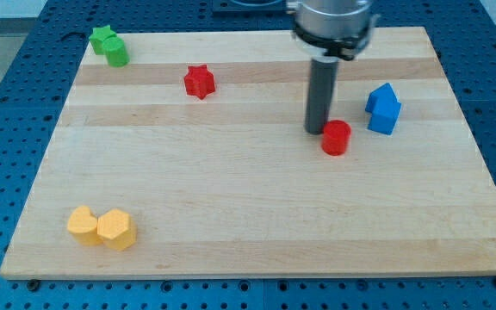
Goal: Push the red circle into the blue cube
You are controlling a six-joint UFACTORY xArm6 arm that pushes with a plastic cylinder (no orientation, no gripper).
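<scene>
The red circle [336,137] is a short red cylinder right of the board's middle. The blue cube [383,109] stands a short gap to its upper right, apart from it. My tip [317,130] is the lower end of the dark rod that comes down from the view's top. It sits just left of the red circle, at its upper left edge, touching or nearly touching it. The red circle lies between my tip and the blue cube.
A red star [199,82] lies left of the rod. Two green blocks [109,46] sit at the board's top left corner. Two yellow blocks [102,227] sit together at the bottom left. The wooden board [248,215] rests on a blue perforated table.
</scene>
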